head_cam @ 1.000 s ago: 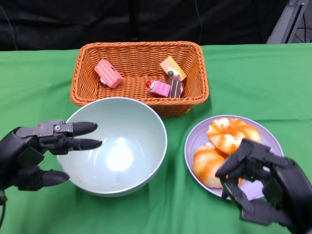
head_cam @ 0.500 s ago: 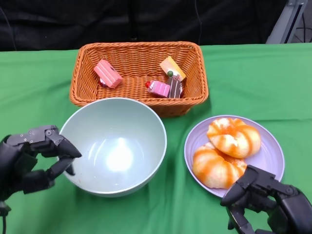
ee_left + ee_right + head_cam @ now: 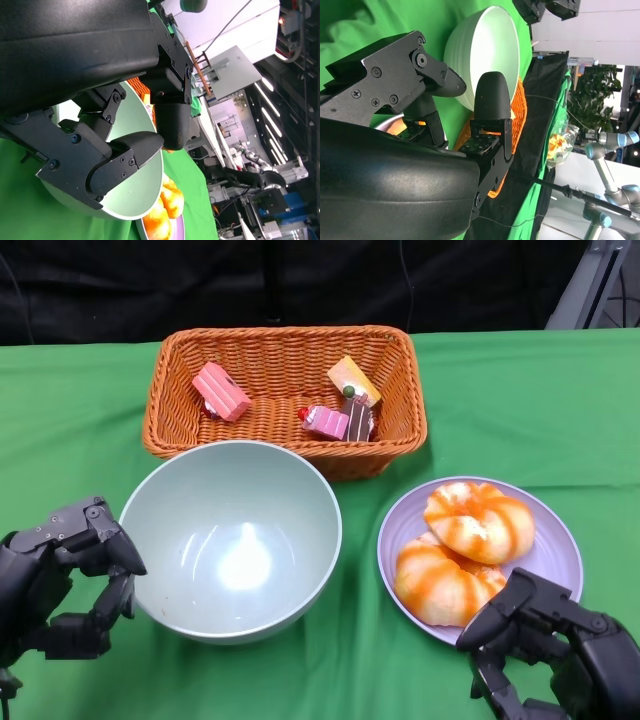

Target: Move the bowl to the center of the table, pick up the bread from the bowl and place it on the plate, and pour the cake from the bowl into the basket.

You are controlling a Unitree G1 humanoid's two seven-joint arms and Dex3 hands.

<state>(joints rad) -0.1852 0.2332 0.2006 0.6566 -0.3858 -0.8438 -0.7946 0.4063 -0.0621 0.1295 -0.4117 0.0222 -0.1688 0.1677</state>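
The pale green bowl (image 3: 235, 540) stands empty in the middle of the green table, in front of the wicker basket (image 3: 285, 445). Several cake pieces (image 3: 222, 390) lie in the basket. Two orange-striped breads (image 3: 478, 520) rest on the lavender plate (image 3: 555, 560) at the right. My left hand (image 3: 55, 585) hangs left of the bowl, fingers curled in, holding nothing. My right hand (image 3: 555, 650) sits at the plate's near edge, fingers curled, empty. The right wrist view shows the bowl (image 3: 485, 55) beyond the curled fingers (image 3: 492, 100).
Green cloth covers the table (image 3: 520, 400). A black backdrop hangs behind the basket. A grey stand (image 3: 600, 285) rises at the far right corner.
My left hand has drawn back from the bowl's rim and curled its fingers. My right hand has moved off the plate toward the near edge.
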